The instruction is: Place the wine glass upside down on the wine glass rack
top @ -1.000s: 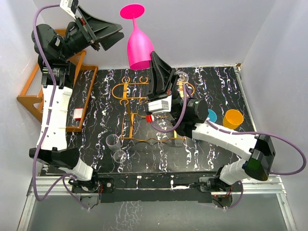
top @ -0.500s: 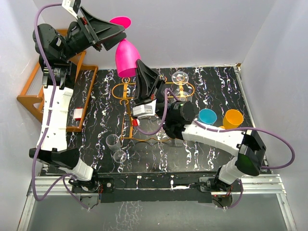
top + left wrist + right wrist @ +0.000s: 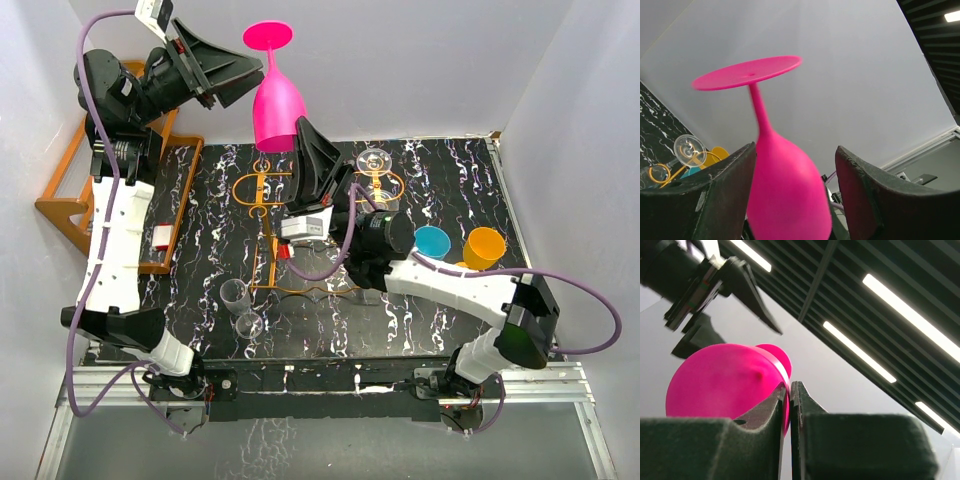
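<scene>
A pink wine glass (image 3: 277, 108) hangs upside down in the air above the back of the table, foot up. My right gripper (image 3: 302, 130) is shut on its rim from below; the right wrist view shows the rim (image 3: 782, 385) pinched between the fingers. My left gripper (image 3: 255, 78) is open, its jaws just short of the bowl (image 3: 787, 185). The thin orange-gold wire wine glass rack (image 3: 262, 190) stands on the table below, with a clear glass (image 3: 373, 160) on its right end.
A chunky orange wooden rack (image 3: 70, 190) stands at the far left. Two clear glasses (image 3: 238, 305) stand near the front left. A blue cup (image 3: 432, 241) and an orange cup (image 3: 484, 247) sit at the right. The white back wall is close behind the glass.
My right arm has carried the pink glass left from its place one second ago, then slightly up and right. The glass bowl now sits just beyond my left gripper's open jaws.
</scene>
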Robot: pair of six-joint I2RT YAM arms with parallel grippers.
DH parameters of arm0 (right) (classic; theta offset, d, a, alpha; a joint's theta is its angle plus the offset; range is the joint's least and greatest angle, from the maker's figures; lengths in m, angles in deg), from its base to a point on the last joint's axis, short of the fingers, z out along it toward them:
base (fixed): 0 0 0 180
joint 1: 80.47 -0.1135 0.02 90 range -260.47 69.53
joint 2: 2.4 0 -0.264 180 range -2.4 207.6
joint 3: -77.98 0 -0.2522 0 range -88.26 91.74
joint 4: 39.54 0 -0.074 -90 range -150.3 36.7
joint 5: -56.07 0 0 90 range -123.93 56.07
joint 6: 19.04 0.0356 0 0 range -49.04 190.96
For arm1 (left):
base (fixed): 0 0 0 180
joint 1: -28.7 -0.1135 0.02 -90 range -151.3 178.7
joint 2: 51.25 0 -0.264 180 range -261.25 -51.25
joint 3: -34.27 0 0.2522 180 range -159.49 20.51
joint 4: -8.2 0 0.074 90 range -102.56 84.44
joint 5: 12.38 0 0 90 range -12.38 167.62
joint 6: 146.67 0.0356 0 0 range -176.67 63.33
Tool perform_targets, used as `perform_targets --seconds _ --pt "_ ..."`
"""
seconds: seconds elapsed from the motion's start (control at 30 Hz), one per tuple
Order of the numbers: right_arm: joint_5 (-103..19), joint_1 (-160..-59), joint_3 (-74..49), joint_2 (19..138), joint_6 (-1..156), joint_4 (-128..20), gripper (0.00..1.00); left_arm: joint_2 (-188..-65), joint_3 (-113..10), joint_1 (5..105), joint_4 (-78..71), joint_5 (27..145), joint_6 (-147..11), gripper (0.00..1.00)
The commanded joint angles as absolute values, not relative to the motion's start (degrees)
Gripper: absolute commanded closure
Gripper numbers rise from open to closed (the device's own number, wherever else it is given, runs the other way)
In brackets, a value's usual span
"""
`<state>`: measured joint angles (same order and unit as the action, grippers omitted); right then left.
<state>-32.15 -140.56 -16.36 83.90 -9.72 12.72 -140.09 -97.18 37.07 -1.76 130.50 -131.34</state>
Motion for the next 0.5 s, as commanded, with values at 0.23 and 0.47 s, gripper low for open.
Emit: perform_targets --seconds 0.23,0.47 --pt "-34.54 -140.97 -13.41 83.18 -10.25 14.51 0.92 -139.21 -96.35 37.32 -2.86 130.43 -131.86 0.38" --pt "-34.61 -141.11 -12.65 84.97 -10.41 14.89 0.92 -138.66 -96.70 37.74 -1.73 130.09 -132.18 0.53"
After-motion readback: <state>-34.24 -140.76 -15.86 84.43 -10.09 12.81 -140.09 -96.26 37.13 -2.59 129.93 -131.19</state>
